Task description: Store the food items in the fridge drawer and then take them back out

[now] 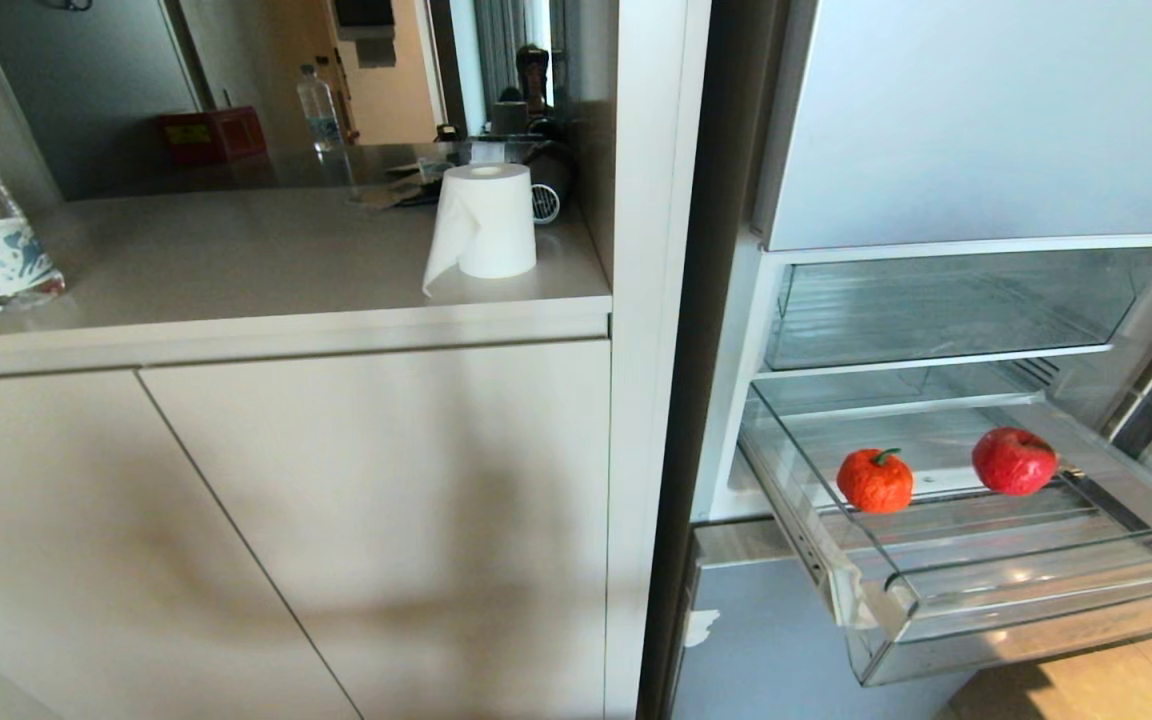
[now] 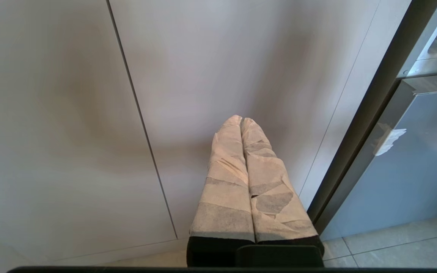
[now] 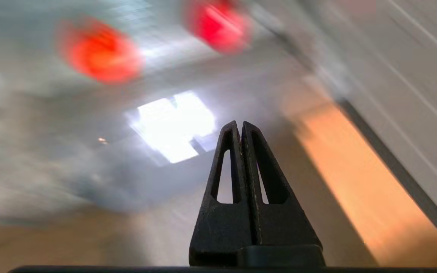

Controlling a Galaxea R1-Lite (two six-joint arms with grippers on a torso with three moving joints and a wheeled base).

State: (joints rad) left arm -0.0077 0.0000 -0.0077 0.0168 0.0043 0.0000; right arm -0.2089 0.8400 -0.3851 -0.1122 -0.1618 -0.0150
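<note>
- Fridge drawer [image 1: 1036, 585] is the landmark: it stands pulled out from the open fridge, a clear shallow bin with a ribbed floor and a clear front wall, and a second clear bin [image 1: 936, 310] sits on the shelf above it.
- Inside the drawer lie two food items, well apart from each other: a red-orange pumpkin-like piece with a green stem [image 1: 875, 480] toward the drawer's left wall, and a red apple-like piece [image 1: 1014, 461] farther along, nearer the back.
- Right gripper [image 3: 240, 127] is clenched with nothing between its black fingers; its wrist view is smeared, but both red pieces show ahead of it with the drawer's bright floor between.
- Left gripper [image 2: 241, 120] is closed too, its wrapped fingers pressed together and empty, hanging in front of the beige cabinet door [image 2: 70, 125] beside the drawer's fridge. It looks parked.
- Judging from both pieces lying in the drawer, the storing half seems done and taking them out is the step in hand.
- To do that well, the right gripper should open wide before it crosses the drawer's front wall, since closed fingers would only knock a round piece and roll it along the ribs.
- Come down from above the drawer, not through the clear wall, which is easy to misjudge.
- Take the pumpkin-like piece across its widest part, below the stem, and lift straight up to clear the rim before swinging away.
</note>
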